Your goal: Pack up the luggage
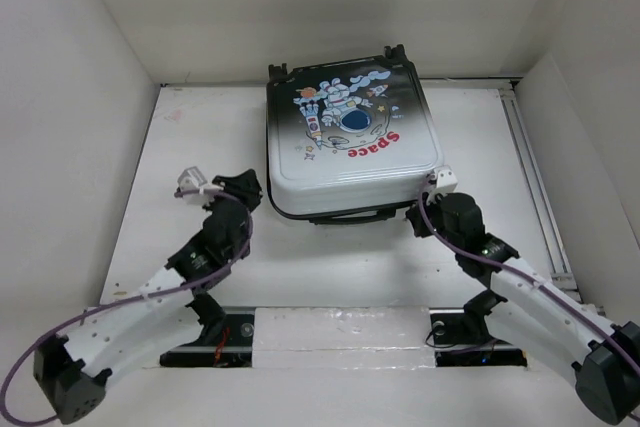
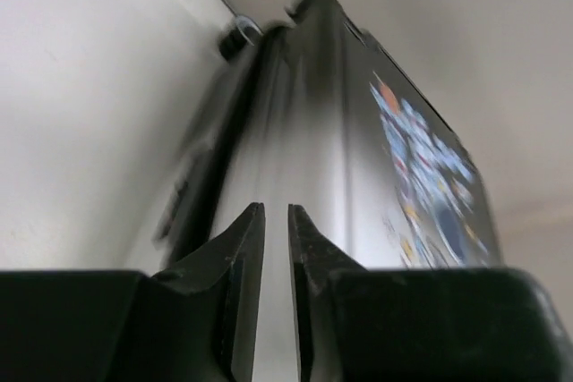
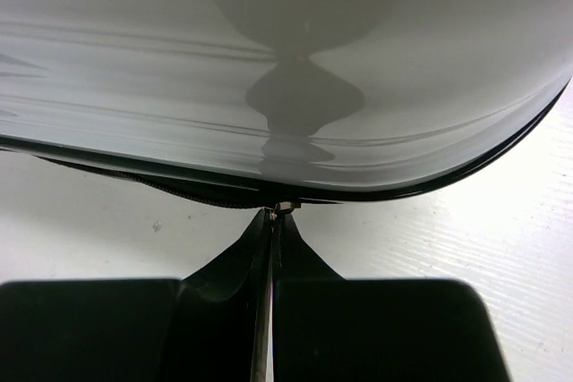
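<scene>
The luggage (image 1: 350,137) lies flat and closed on the white table, astronaut and red "Space" print facing up, wheels at its far edge. My left gripper (image 1: 250,192) is at its near left corner. In the left wrist view the left gripper (image 2: 276,210) has a narrow gap between its jaws, holds nothing, and points along the luggage's side (image 2: 304,131). My right gripper (image 1: 425,205) is at the near right corner. In the right wrist view the right gripper (image 3: 273,214) is shut on the small metal zipper pull (image 3: 285,208) under the luggage shell (image 3: 286,60).
White walls enclose the table (image 1: 200,137) at left, back and right. A metal rail (image 1: 535,177) runs along the right side. A white taped strip (image 1: 340,332) lies between the arm bases at the near edge.
</scene>
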